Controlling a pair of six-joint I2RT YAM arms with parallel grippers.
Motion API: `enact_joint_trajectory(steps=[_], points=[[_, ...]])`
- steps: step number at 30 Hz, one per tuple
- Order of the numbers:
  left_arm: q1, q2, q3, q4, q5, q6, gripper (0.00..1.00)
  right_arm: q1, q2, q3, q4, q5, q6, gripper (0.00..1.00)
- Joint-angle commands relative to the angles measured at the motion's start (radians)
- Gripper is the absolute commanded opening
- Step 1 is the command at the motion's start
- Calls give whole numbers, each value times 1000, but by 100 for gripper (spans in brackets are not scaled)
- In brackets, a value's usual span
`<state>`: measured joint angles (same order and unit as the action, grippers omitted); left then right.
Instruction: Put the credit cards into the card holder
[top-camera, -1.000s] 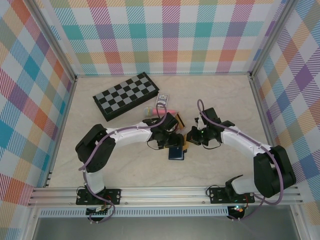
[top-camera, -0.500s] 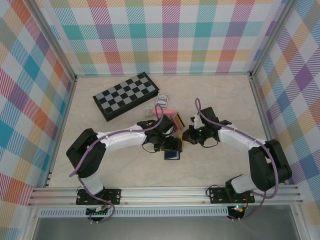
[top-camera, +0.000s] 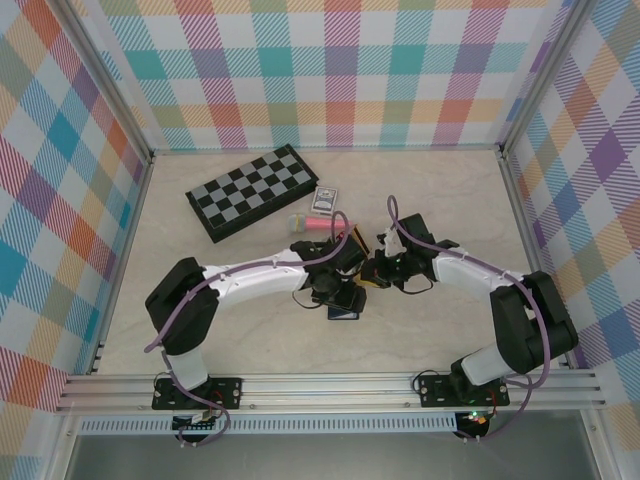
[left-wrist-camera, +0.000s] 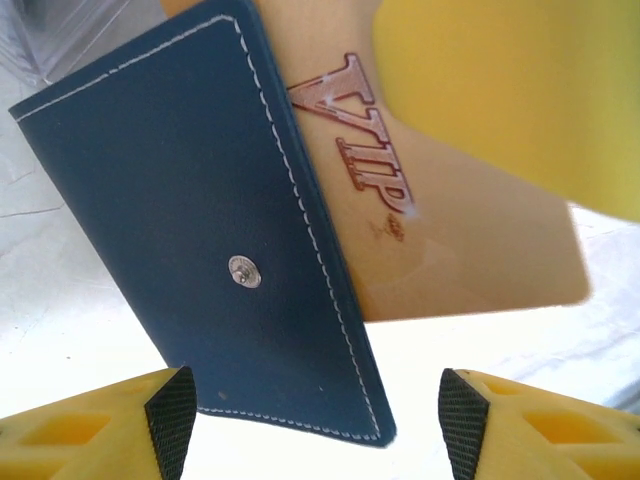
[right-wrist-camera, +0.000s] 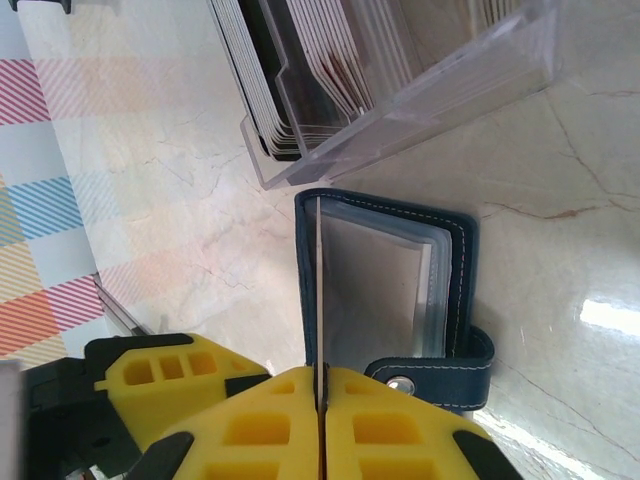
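Two arms have been brought closer, mid-frame. The gold card is clenched by the right claw at the open wallet; the left claw is spread loose around it. Sliding in looks near.

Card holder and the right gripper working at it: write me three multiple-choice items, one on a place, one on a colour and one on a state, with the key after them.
1. In the right wrist view, what lies just beyond the card holder?
A. a chessboard
B. a clear plastic box of cards
C. a pink tube

2. What colour is the card holder's cover?
A. navy blue
B. red
C. green

3. How does the right gripper stand?
A. wide open
B. shut on nothing
C. shut on a thin card

Key:
1 B, the clear plastic box sits just past the holder's far edge.
2 A, the stitched cover is navy in both wrist views.
3 C, the jaws are pressed together on a card seen edge-on, which reaches into the open holder.
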<state>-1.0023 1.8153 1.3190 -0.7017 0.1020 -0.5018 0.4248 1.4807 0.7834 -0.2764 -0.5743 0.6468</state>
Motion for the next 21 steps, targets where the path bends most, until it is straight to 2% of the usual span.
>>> enact_joint_trajectory(steps=[1,6,15,21], points=[[-38,46,55,-105,-82,37,67,-8,13,10,24,-33,8,7],[-56,66,78,-135,-158,21,58,-8,18,7,29,-34,12,7],[-61,41,84,-112,-171,12,20,-7,21,10,17,-20,10,7],[-61,2,68,-113,-194,-1,1,-8,12,14,-22,34,4,7]])
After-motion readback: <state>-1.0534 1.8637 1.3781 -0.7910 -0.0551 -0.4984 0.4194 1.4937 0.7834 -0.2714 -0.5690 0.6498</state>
